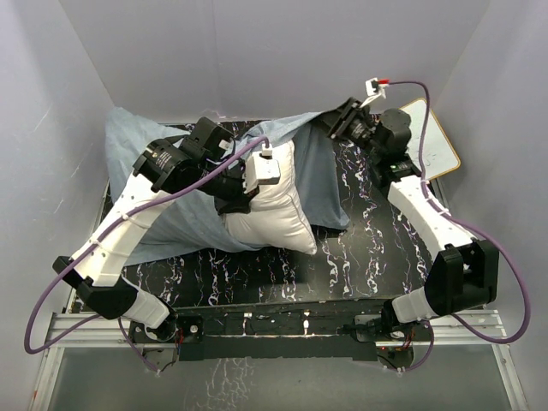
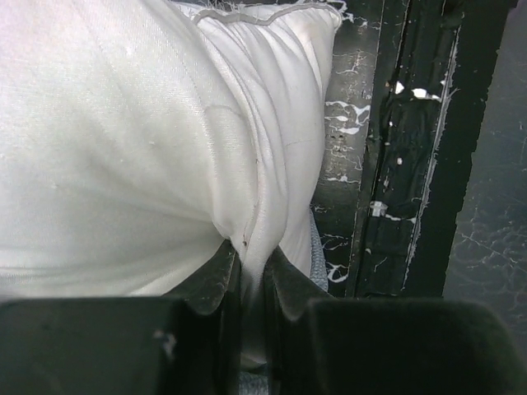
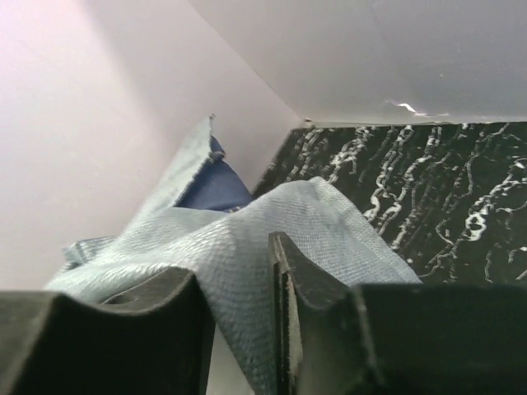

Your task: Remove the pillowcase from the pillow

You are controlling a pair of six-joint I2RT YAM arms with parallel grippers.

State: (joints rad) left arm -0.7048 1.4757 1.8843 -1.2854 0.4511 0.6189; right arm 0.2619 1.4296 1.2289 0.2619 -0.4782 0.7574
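Pillowcase [image 1: 145,158] bunched across tabletop [image 1: 377,248] back, inside out, under pillow [image 1: 276,218], which looked pretty much out, long axis near-to-far. Left end effector [image 2: 251,271] pinched pillow fold; right end effector [image 3: 235,267] was closing on pillowcase edge, up right of pillow.

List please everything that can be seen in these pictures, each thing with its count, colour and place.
grey-blue fabric pillowcase: one, darker blue inside a fold, spread over the table's far left
plump white pillow: one, white, middle of the table, against the pillowcase
black white-veined marbled table: one, under everything
white framed board: one, tan rim, far right corner
purple cables: two, one along each arm
robot arms: two, white and black, bases at the near edge
left gripper: black, shut on a pillow fold
right gripper: black, closing on the pillowcase edge, raised
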